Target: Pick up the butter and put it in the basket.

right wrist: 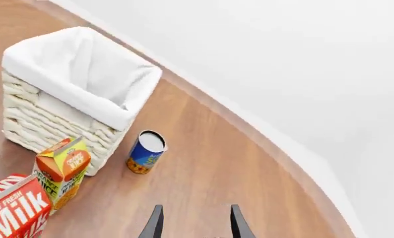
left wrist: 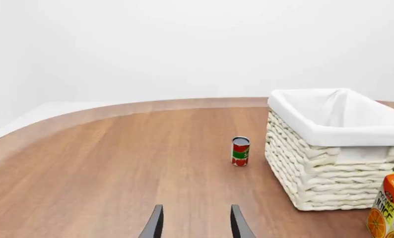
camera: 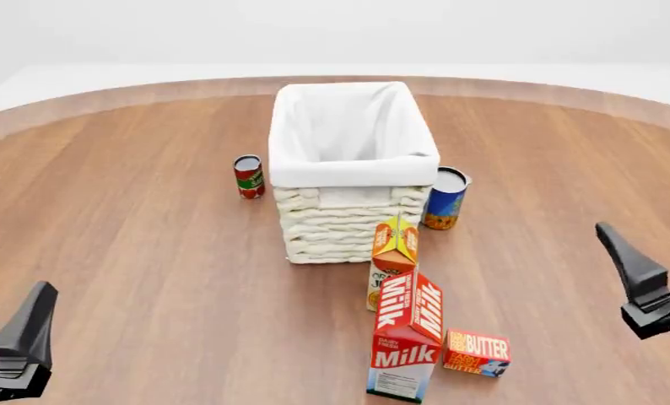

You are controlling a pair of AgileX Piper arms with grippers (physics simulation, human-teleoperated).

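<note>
Butter (camera: pixel 477 352) shows only in the front view: flat on the tabletop (camera: pixel 143 211) at the near edge, just right of the milk carton (camera: pixel 408 346), well short of the basket (camera: pixel 352 169). Neither wrist view catches it.

Left wrist view has the red can (left wrist: pixel 240 151) standing beside the basket (left wrist: pixel 329 163), apart from it, plus a slice of the juice carton (left wrist: pixel 390 210) at the frame edge. Right wrist view has the blue can (right wrist: pixel 146 151) near the basket (right wrist: pixel 71 99) corner, the juice carton (right wrist: pixel 63 168) and part of the milk carton (right wrist: pixel 15 208).

Front view: juice carton (camera: pixel 394 257) sits between basket and milk carton.

Left gripper (left wrist: pixel 195 223): fingers parted, holding nothing, above bare wood. Right gripper (right wrist: pixel 195 223): same, parted and holding nothing. In the front view the left gripper (camera: pixel 20 346) sits low at the near left corner, the right gripper (camera: pixel 645 283) at the right edge, both well apart from the butter.
</note>
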